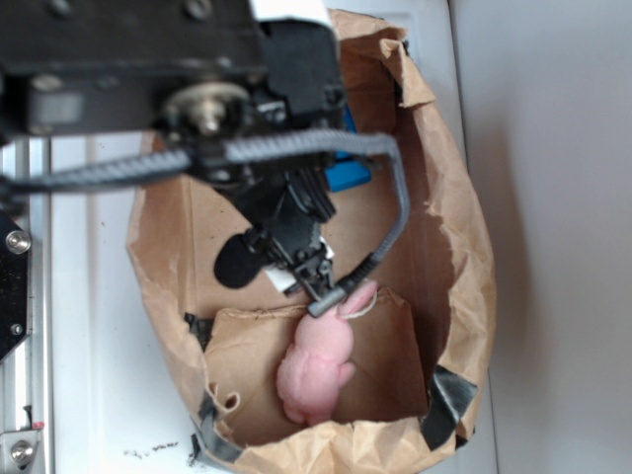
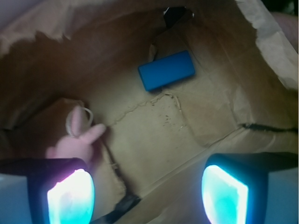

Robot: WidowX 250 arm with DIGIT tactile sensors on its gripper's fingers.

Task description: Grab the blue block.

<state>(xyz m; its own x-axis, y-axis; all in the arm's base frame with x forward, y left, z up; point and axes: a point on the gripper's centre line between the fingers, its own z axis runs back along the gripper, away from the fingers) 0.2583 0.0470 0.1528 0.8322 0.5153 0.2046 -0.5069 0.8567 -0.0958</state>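
Note:
The blue block point(image 2: 167, 70) lies flat on the floor of a brown paper bag, far from my fingers in the wrist view; in the exterior view only a corner of the blue block point(image 1: 348, 174) shows beside the arm. My gripper point(image 2: 148, 191) is open, its glowing pads point(image 2: 71, 198) wide apart with bare paper between them. In the exterior view the gripper point(image 1: 314, 281) hangs inside the bag, just above the pink plush bunny's point(image 1: 318, 363) ears. The bunny point(image 2: 74, 142) sits right beside my left finger.
The torn paper bag's walls point(image 1: 472, 257) rise all round the gripper. A folded paper flap point(image 1: 395, 355) lies under the bunny. Black tape point(image 1: 449, 395) patches the bag's near corners. A metal rail point(image 1: 20, 326) runs along the left.

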